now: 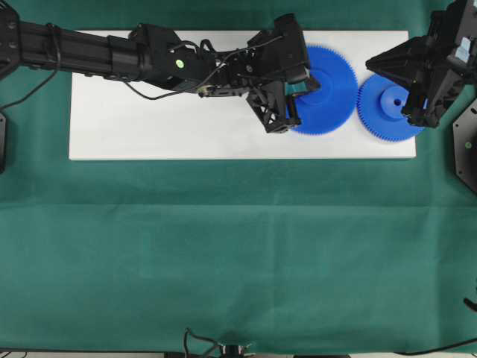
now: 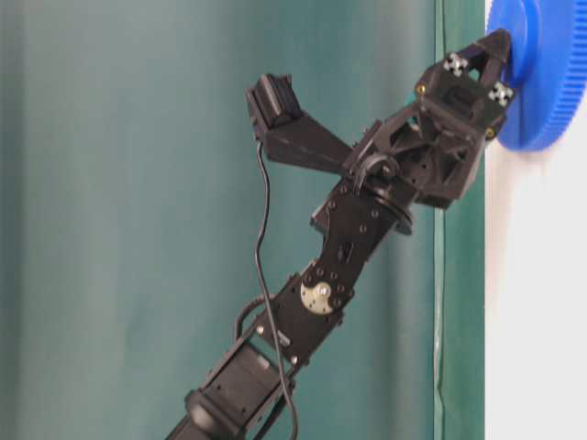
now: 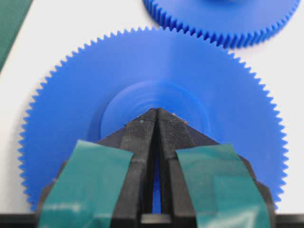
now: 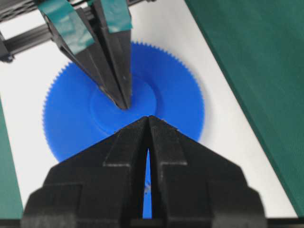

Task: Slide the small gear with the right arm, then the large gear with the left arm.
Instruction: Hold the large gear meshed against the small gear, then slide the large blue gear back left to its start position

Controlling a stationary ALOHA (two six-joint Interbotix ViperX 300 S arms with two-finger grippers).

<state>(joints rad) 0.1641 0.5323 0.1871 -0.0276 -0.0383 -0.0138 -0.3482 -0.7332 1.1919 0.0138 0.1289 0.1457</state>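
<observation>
Both end effectors apart; large gear [image 1: 328, 89] seemingly touching small gear [image 1: 389, 108] edgewise.

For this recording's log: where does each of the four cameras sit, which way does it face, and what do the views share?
Overhead: above the table, looking straight down; both arms, the large gear and small gear on the white board.
Table-level: low at the table's side, turned a quarter; left arm reaching to a blue gear.
Left wrist: behind the left pincer, tips on the large gear's hub.
Right wrist: behind the right pincer, facing the left pincer across the large gear.
Shared: both wrist views show the large gear.
</observation>
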